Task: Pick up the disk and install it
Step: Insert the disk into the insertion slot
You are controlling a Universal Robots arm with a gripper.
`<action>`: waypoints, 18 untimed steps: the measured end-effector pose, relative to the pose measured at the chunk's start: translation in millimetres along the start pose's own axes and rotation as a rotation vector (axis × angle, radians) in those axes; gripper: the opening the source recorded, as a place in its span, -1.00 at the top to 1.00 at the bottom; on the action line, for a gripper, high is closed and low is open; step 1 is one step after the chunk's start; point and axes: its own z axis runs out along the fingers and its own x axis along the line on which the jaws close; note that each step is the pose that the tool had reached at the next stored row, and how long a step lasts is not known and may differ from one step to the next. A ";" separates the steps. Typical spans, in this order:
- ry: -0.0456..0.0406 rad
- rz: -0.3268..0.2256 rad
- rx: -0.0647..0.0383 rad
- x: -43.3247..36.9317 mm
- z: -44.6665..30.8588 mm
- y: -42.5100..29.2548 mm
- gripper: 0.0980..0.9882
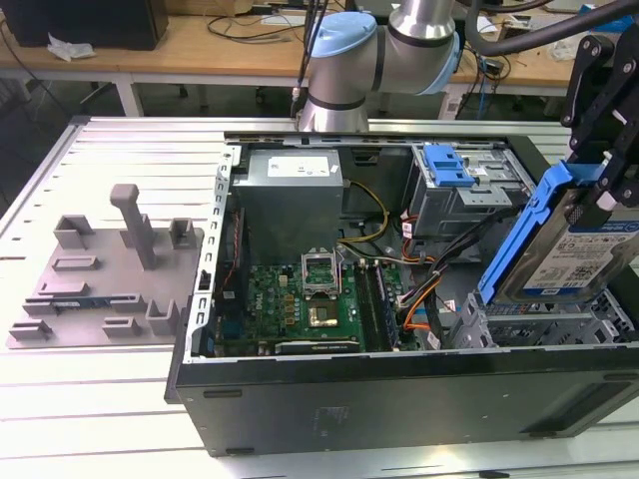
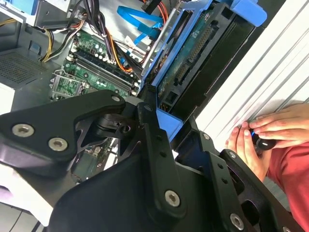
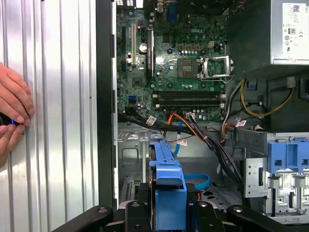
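In the exterior view the disk (image 1: 564, 254), silver-grey with a white and blue label and a blue carrier bracket, hangs tilted above the metal drive cage (image 1: 539, 319) at the right end of the open computer case (image 1: 399, 399). My black gripper (image 1: 602, 185) is opening at its upper end. In the second wrist view the disk (image 2: 190, 58) shows its circuit-board underside, with the blue bracket between my gripper's fingers. The first wrist view looks down the bracket's edge (image 3: 168, 186), between my gripper's fingers over the case floor.
Inside the case lie the motherboard (image 1: 300, 299), bundled cables (image 1: 419, 274), a grey power supply (image 1: 290, 185) and another blue-bracketed bay (image 1: 446, 165). A grey fixture tray (image 1: 110, 269) sits at the exterior view's left. A person's hands (image 2: 260, 133) rest on the ribbed table beside the case.
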 end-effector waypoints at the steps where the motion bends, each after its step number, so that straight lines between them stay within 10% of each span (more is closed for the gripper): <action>1: 0.0000 0.000 0.000 0.1 0.3 0.0 0.39; 18: -0.0001 0.000 0.000 0.8 11.5 -0.9 0.39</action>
